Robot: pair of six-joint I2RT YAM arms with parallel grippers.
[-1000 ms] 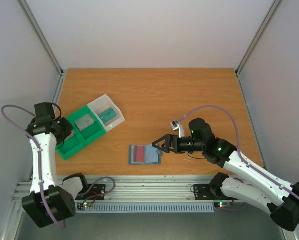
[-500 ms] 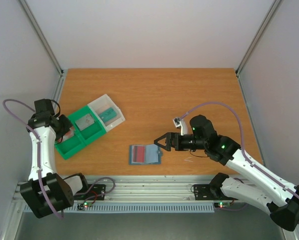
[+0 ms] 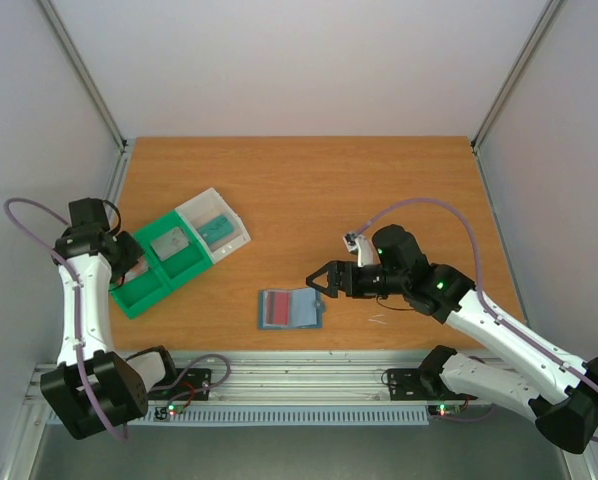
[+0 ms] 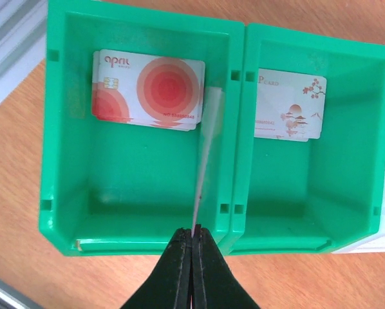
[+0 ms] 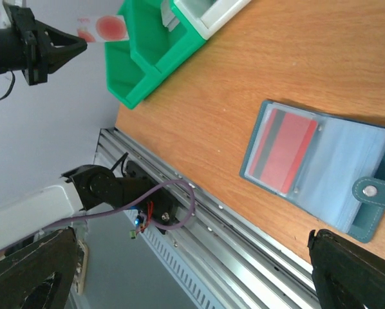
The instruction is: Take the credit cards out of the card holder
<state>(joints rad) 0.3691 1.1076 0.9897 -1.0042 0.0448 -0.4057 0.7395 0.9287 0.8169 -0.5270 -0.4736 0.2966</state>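
Note:
The slate-blue card holder (image 3: pixel 301 310) lies open near the table's front edge, with a reddish-pink card (image 3: pixel 275 308) in its left leaf; the right wrist view shows the holder (image 5: pixel 347 177), this card (image 5: pixel 282 151) and the tab clasp. My right gripper (image 3: pixel 324 283) is open and empty, just right of and above the holder. My left gripper (image 4: pixel 192 235) is shut on a whitish card (image 4: pixel 205 161) seen edge-on over the green tray (image 4: pixel 141 193). A card with a big red round mark (image 4: pixel 149 90) and a whitish blossom card (image 4: pixel 288 104) lie in the tray.
The green tray (image 3: pixel 139 295) stands at the left, joined to a clear box (image 3: pixel 229 240) with a teal block. The whitish blossom card (image 3: pixel 167 243) lies in one compartment. The metal rail (image 3: pixel 299 372) runs along the near edge.
My left gripper has shifted slightly over the tray with its card. My right gripper has shifted slightly, still open.

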